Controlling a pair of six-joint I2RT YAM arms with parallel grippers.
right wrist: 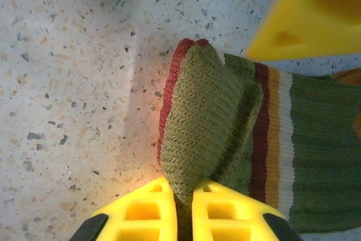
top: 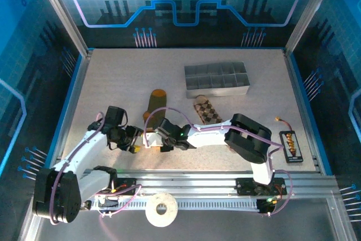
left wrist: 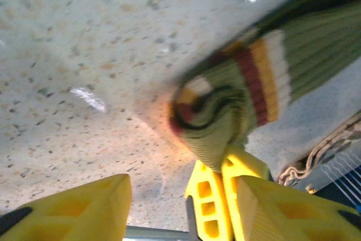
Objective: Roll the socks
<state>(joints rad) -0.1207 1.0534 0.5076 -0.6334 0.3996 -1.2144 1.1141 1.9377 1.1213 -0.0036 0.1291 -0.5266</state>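
From above, the olive sock (top: 155, 103) lies on the desk (top: 113, 83) to the left and nearside of the grey tray (top: 217, 90), with the left hand (top: 132, 142) and right hand (top: 159, 139) at its end farthest from that tray. Left wrist: the left hand stands apart, off the curled end. Right wrist: the right hand is clamped on the fold — one thin pinch, so the roll could spring loose.

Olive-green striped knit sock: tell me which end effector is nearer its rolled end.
Right. The right end effector is shut on the rolled end of the olive-green striped knit sock; the left end effector is open, its fingers clear of the sock on either side.
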